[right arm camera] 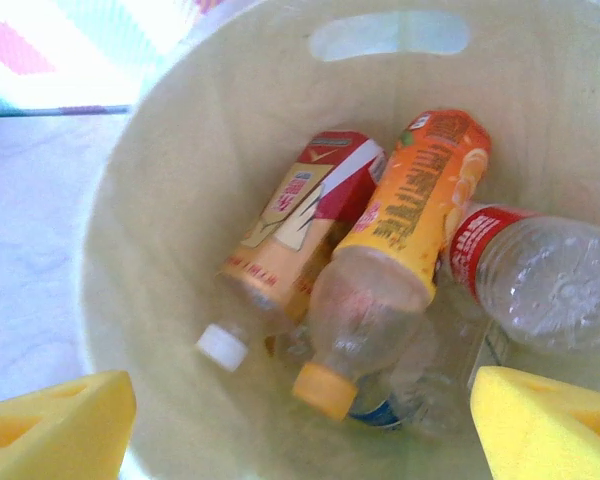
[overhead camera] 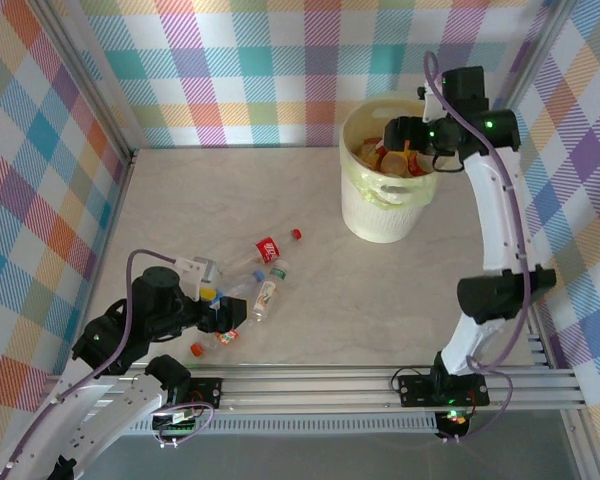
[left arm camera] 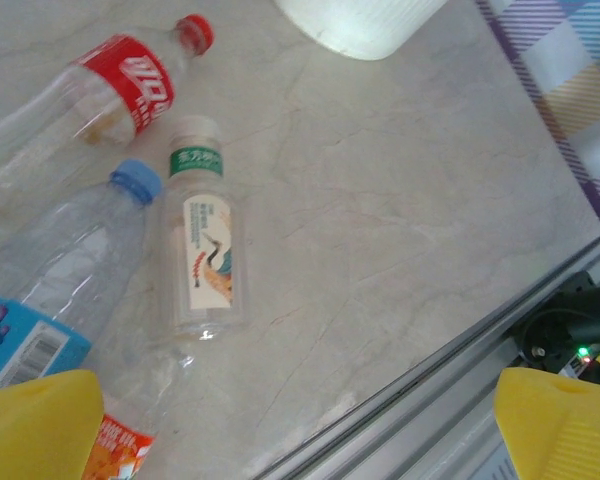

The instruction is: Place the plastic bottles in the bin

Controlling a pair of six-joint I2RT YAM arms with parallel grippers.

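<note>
Several plastic bottles lie loose on the table near-left; others are already in the bin far-right.
Left gripper hangs well above the cluster, jaws wide apart, empty. Looks lined up for a pick; green-label bottle lies flat just ahead. Right gripper sits above the bin mouth, jaws apart, nothing between: drop position, so a release lands on the orange-label bottle and its neighbours.

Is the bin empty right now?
No, the bin holds an orange-label bottle with a yellow cap, and others lie beside it.
</note>
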